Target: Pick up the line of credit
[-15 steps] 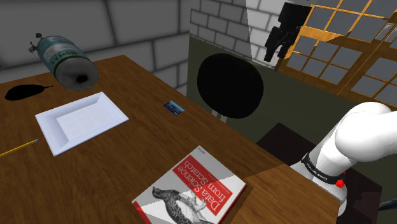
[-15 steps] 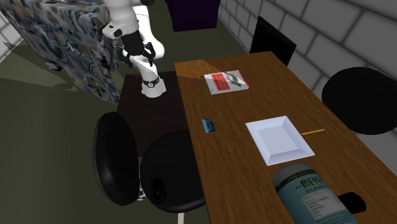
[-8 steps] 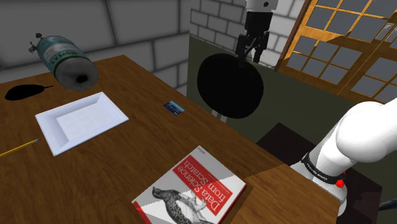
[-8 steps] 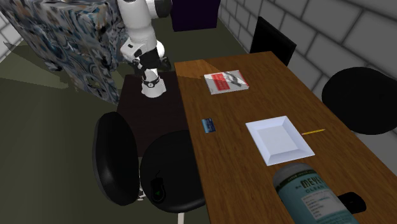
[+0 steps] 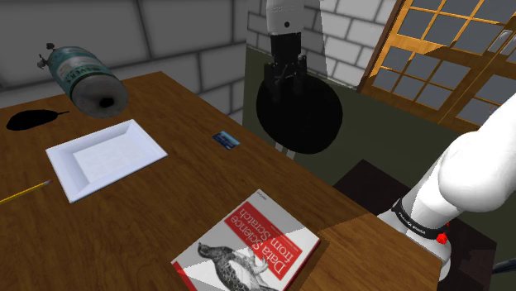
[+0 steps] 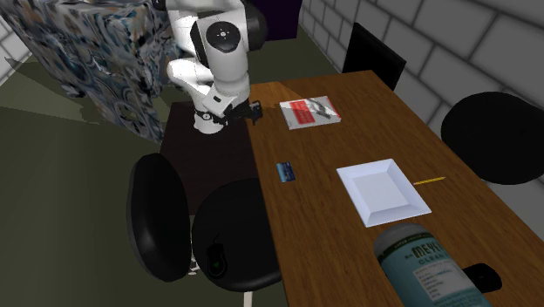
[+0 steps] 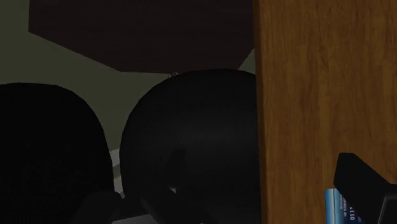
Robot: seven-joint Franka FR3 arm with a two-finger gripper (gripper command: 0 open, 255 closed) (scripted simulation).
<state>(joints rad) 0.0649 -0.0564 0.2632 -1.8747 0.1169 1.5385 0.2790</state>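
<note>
Shoulder view, left to right. A bottle (image 5: pixel 83 76) lies at the far left of the counter (image 5: pixel 190 186). A white plate (image 5: pixel 103 157) sits at its 6 o'clock, with a pencil (image 5: pixel 25 193) at the plate's 8 o'clock. The card (image 5: pixel 225 140), small and blue, lies flat near the counter's edge at 3 o'clock from the plate, apart from everything else. The end effector (image 5: pixel 285 76) hangs in the air at 1 o'clock from the card, off the counter and in front of a black chair (image 5: pixel 304 124). A book (image 5: pixel 248 248) lies at 6 o'clock from the card.

Progress: nothing is grasped. The wrist view shows the two fingers standing apart with nothing between them. One finger (image 7: pixel 364 181) partly covers the card there. Judged from this, the approach is under way. Left to do are moving over the counter, lining up above the card, descending, closing and lifting. A thin card lying flat will likely be hard to grip.

Writing: the bottle's label shows "MEYE" and "CLEAN" in the second exterior view, with the rest cut off. The card carries pale characters that cannot be read with confidence. The book cover reads "Data Science from Scratch".
</note>
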